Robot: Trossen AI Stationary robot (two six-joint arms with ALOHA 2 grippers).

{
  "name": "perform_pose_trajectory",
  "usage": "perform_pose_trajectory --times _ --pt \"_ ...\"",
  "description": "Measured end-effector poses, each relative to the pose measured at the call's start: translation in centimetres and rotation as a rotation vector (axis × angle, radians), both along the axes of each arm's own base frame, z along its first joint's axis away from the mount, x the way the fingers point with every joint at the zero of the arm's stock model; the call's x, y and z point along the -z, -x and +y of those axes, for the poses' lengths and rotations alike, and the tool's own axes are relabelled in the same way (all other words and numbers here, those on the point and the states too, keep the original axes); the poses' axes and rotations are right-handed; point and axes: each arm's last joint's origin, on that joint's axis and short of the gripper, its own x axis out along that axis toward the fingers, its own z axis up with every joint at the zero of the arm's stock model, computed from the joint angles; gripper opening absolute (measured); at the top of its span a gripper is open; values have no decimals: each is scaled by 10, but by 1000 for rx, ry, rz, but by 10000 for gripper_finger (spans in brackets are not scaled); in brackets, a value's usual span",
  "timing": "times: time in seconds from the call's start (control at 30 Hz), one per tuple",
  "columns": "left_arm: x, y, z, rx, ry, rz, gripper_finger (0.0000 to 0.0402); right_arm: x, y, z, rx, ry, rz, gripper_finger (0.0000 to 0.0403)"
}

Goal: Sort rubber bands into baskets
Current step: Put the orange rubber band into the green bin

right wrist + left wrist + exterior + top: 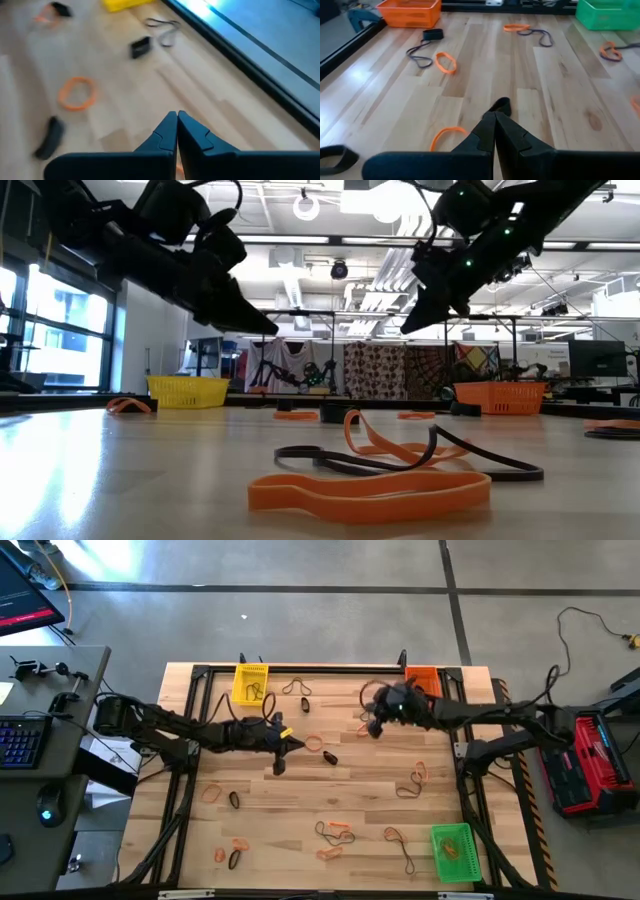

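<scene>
Wooden table (330,800) seen from above, with 3 mesh baskets and loose rubber bands scattered over it; all positions are given relative to the table. The yellow basket (250,683) stands at the far edge toward the left, with a dark band inside it; the orange basket (424,678) stands at the far edge toward the right; the green basket (453,851) sits at the near right corner and holds olive-tan bands. The left gripper (279,762) hangs above the left-centre of the table, its 2 fingers pressed together with nothing visible between them; a black band (501,105) lies on the wood just beyond its tips and an orange band (446,136) just beside them. The right gripper (376,726) is raised above the far-centre of the table, near the orange basket, fingers likewise closed together; whether a band is pinched there cannot be told. In the level view, an orange band (370,490) and a black band (400,463) lie tangled at the near edge.
</scene>
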Motion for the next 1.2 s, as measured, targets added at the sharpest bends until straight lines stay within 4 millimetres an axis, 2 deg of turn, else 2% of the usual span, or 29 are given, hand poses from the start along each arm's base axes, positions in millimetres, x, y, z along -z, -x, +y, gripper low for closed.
perform_pose_trajectory --times 0.23,0.43,0.67,0.83,1.2 --pt "-2 -3 -22 124 -23 1 0 2 -9 39 -98 24 -16 0" --pt "-11 -9 -46 260 -34 34 0 2 -10 60 -110 60 -17 0" --pt "-18 -12 -66 387 -68 21 0 2 -11 68 -120 57 -25 0" --pt "-16 -7 -82 456 -57 50 1 2 -11 68 -107 44 -33 0" --pt "-11 -1 -110 472 -107 63 1 1 -11 68 -50 2 -78 0"
